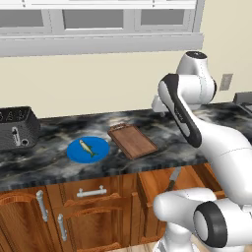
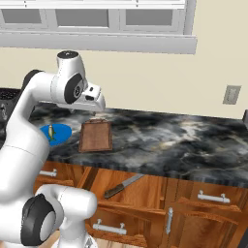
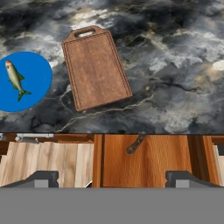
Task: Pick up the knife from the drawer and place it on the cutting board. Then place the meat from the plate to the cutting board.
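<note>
The end effector (image 3: 111,178) hangs high over the front edge of the dark marbled stone table (image 2: 193,140). Its two dark fingertips (image 3: 41,178) stand wide apart with nothing between them, so it is released and empty.

The slim kitchen knife with grey steel blade and dark brown handle (image 2: 122,186) lies on the floor of the open reddish-brown wooden drawer (image 2: 145,191), below the table edge. In the hand view the knife handle (image 3: 136,144) appears just past the table edge, between the two fingertips and slightly toward the right one. The knife therefore lies below and slightly ahead of the end effector, well apart from it in height.

The long axis of the knife runs diagonally across the drawer. In the right base view the handle points to the lower left and the blade to the upper right. In the hand view the whole blade is hidden under the table overhang.

The flat rectangular brown wooden cutting board with pierced handle tab (image 3: 95,68) lies bare on the table. Just beside it sits the flat round bright blue plate (image 3: 35,87), which carries the small yellowish-olive fish-shaped meat (image 3: 15,79).

Judgement: neither transfer is done. The coming move calls for a long descent into the drawer, with the wrist rotated so that the fingers close across the diagonal handle.
</note>
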Controlling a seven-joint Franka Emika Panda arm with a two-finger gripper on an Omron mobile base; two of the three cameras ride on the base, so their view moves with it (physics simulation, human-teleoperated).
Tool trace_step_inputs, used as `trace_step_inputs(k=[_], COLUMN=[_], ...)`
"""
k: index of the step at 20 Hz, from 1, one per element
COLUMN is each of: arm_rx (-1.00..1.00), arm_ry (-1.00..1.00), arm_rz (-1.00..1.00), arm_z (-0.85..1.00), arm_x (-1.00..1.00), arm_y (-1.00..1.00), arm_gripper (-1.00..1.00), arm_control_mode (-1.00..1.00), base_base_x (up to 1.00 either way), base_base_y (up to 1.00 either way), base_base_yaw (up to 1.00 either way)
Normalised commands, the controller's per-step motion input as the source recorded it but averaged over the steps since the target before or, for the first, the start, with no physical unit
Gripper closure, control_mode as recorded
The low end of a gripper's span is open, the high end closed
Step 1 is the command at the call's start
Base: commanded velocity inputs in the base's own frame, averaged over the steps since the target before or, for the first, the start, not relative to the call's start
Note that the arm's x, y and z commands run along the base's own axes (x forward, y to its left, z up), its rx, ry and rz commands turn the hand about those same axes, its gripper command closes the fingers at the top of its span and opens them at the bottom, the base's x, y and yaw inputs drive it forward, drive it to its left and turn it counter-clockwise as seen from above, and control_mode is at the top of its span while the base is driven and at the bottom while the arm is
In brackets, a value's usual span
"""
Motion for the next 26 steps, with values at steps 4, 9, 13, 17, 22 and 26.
trace_step_inputs(k=[4,9,13,17,22,26], arm_rx=[0.00,0.00,0.00,0.00,0.00,0.00], arm_ry=[0.00,0.00,0.00,0.00,0.00,0.00], arm_rz=[0.00,0.00,0.00,0.00,0.00,0.00], arm_z=[0.00,-0.01,0.00,0.00,0.00,0.00], arm_x=[0.00,-0.08,0.00,0.00,0.00,0.00], arm_y=[0.00,0.02,0.00,0.00,0.00,0.00], arm_gripper=[-1.00,-1.00,-1.00,-1.00,-1.00,-1.00], arm_control_mode=[-1.00,1.00,1.00,1.00,1.00,1.00], base_base_x=[0.00,-0.04,-0.11,-0.42,-0.09,0.00], base_base_y=[0.00,0.26,1.00,0.94,0.54,0.30], base_base_yaw=[0.00,-0.04,-0.30,-0.41,-0.63,-0.74])
